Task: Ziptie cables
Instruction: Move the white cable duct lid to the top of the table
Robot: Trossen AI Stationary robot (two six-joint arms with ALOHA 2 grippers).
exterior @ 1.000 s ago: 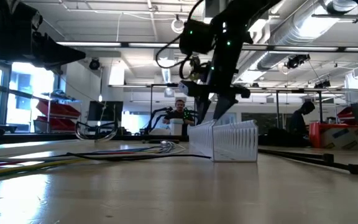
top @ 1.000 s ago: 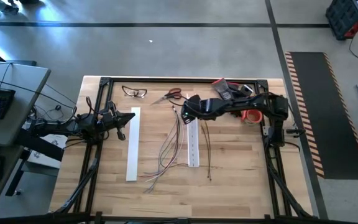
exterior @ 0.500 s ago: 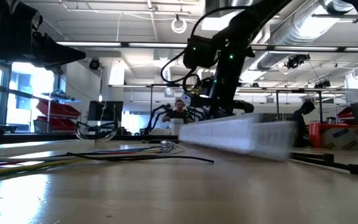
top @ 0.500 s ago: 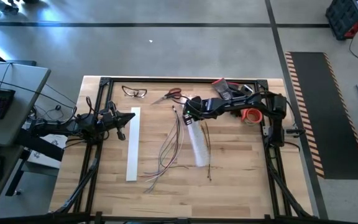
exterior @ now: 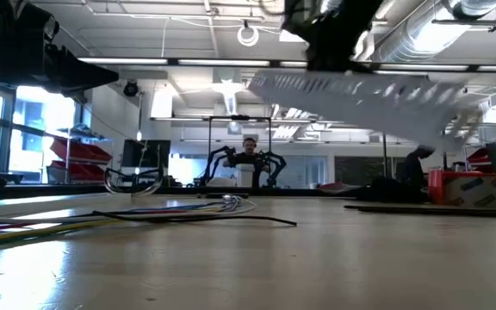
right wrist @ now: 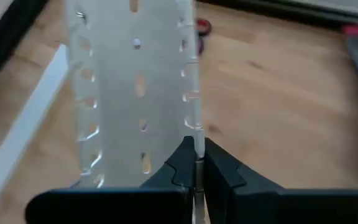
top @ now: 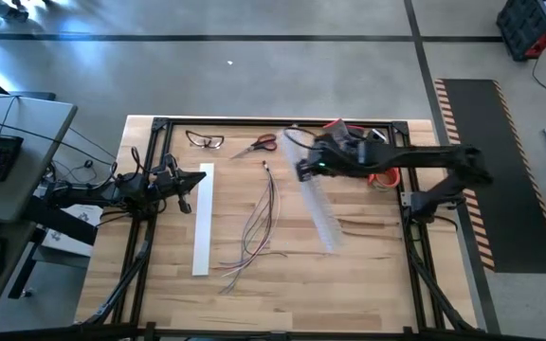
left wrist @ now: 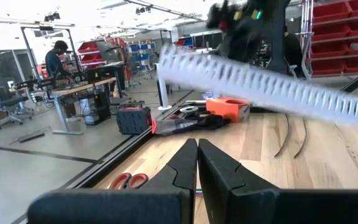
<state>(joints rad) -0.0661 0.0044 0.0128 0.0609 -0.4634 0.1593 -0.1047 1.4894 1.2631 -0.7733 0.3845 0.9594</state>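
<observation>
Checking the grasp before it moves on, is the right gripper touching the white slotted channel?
Touching. In the right wrist view the right gripper has its jaws shut on one wall of the white slotted channel.

One camera is looking straight down on the whole bench (top: 368,284). Another is sitting at bench-top level, facing across into the room. Each wrist camera is looking closely past its own fingers. All four are sharing the white slotted channel (top: 322,210).

slotted channel (top: 322,206): 1 | flat strip (top: 202,220): 1 | scissors (top: 258,145): 1 | glasses (top: 204,140): 1
</observation>
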